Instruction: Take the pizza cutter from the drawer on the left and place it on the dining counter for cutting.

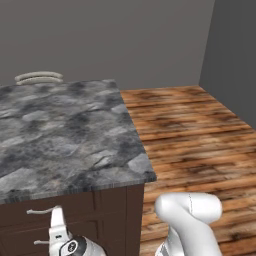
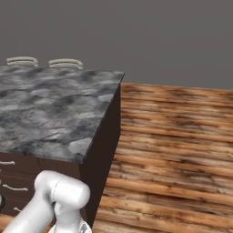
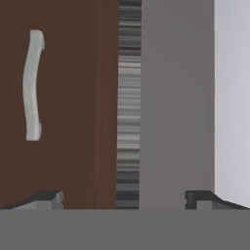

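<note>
dining counter (image 1: pixel 65 135): grey/blk/wht marble | drawer (image 3: pixel 58 97): dk brown, silver handle (image 3: pixel 32 85) | floor (image 1: pixel 200 130): brown wood

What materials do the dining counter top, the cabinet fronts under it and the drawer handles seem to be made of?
The grey, black and white marbled dining counter top looks like polished stone, judging by its veined mottling. The dark brown cabinet fronts look like stained wood with a matte finish, though little grain shows. The curved silver bar handle looks like brushed metal, pale and smooth; it may be painted.
</note>
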